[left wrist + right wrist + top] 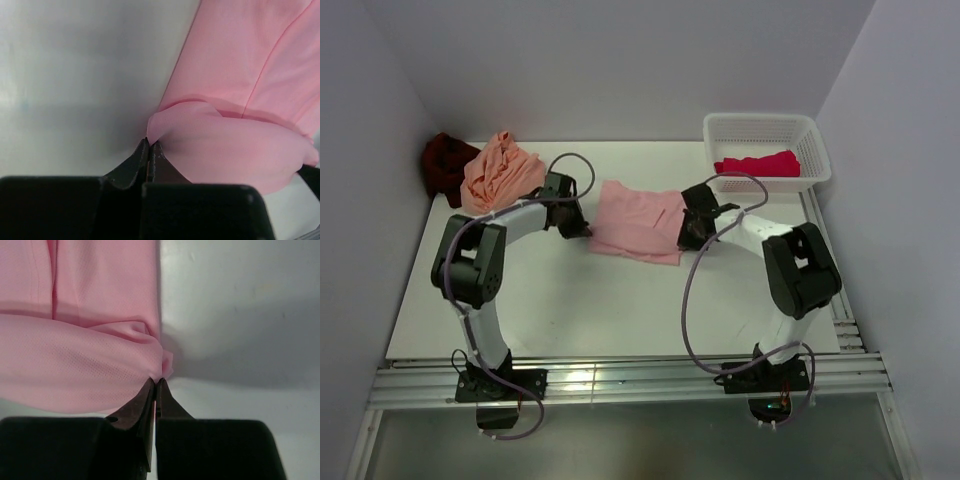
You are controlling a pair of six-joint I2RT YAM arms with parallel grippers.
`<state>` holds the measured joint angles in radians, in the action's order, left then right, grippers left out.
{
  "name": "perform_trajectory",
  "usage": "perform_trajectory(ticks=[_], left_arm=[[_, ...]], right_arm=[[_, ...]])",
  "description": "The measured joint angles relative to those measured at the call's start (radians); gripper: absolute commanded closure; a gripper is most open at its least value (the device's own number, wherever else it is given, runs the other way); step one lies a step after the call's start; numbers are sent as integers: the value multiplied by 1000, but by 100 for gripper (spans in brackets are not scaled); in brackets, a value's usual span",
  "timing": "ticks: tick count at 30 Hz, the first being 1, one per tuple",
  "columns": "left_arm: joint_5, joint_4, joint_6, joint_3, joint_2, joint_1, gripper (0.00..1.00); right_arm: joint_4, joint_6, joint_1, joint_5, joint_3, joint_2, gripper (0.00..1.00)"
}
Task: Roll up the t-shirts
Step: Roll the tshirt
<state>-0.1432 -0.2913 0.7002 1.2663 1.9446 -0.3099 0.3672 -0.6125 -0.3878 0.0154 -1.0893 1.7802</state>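
Observation:
A light pink t-shirt (638, 222) lies folded in the middle of the white table. My left gripper (582, 229) pinches its near left corner, and my right gripper (686, 238) pinches its near right corner. In the left wrist view the shut left gripper (150, 142) holds a lifted, curled edge of the pink t-shirt (235, 145). Seen from the right wrist, the right gripper (157, 381) is shut on the other end of that curled edge of the pink t-shirt (75, 365). A peach-orange t-shirt (500, 172) and a dark maroon t-shirt (444, 165) sit bunched at the back left.
A white lattice basket (766, 135) stands at the back right with a crimson-pink t-shirt (758, 164) inside. Walls close in the table at the back and both sides. A metal rail (620, 380) runs along the near edge by the arm bases.

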Motion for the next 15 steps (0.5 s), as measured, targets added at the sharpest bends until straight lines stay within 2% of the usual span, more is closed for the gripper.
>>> perform_trajectory(ticks=[9,15], left_arm=[[44,73,81,-443,-449,-98,100],[104,84,155,-596,-658,-170,100]], right_arm=[[-58,-50,-37,19,315,-350,100],[-77,-100,-115,63,456,-527,100]])
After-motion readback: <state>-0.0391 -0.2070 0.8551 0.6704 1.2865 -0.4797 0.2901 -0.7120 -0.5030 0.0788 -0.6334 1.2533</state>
